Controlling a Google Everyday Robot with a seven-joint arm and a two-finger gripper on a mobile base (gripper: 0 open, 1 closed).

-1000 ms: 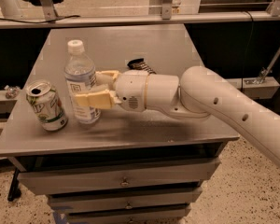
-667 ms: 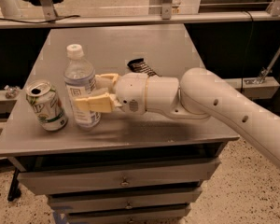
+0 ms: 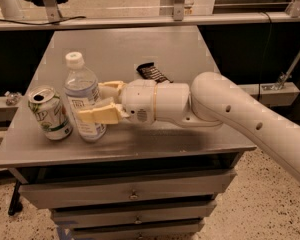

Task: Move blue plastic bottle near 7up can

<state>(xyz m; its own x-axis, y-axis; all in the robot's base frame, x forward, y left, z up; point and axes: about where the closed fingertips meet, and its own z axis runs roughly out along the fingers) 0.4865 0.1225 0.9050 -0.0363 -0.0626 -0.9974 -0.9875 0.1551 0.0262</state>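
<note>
Surface (image 3: 140, 49): grey top of a drawer cabinet. It carries everything below. The drawers (image 3: 132, 194) sit under the front edge, and the lowest one is cut off by the frame bottom.

Arm (image 3: 250, 119): white, comes in from the right of the blue plastic bottle (image 3: 81, 91) and lies low over the surface. Its far end is cut off at the right edge, base not visible.

Hand (image 3: 92, 101): at the bottle's mid-body, opening around it. One cream finger (image 3: 97, 116) crosses the front of the bottle. The other sits on the bottle's far side, with its tip hidden behind the plastic.

Blue plastic bottle: upright, base on the surface near the front-left corner. The front finger covers part of the label, print not readable. The white cap (image 3: 74, 59) is on and fully visible.

7up can (image 3: 50, 113): just left of the bottle, upright and slightly dented, with its top opening visible. There is no visible gap between the two, though I can't tell if they touch low down. Logo hard to make out.

Black snack bar (image 3: 152, 73): flat on the surface, right of and behind the bottle. Its near end is hidden behind the wrist housing.

Small object (image 3: 12, 98): far left of the bottle, off the surface, too unclear to identify.
</note>
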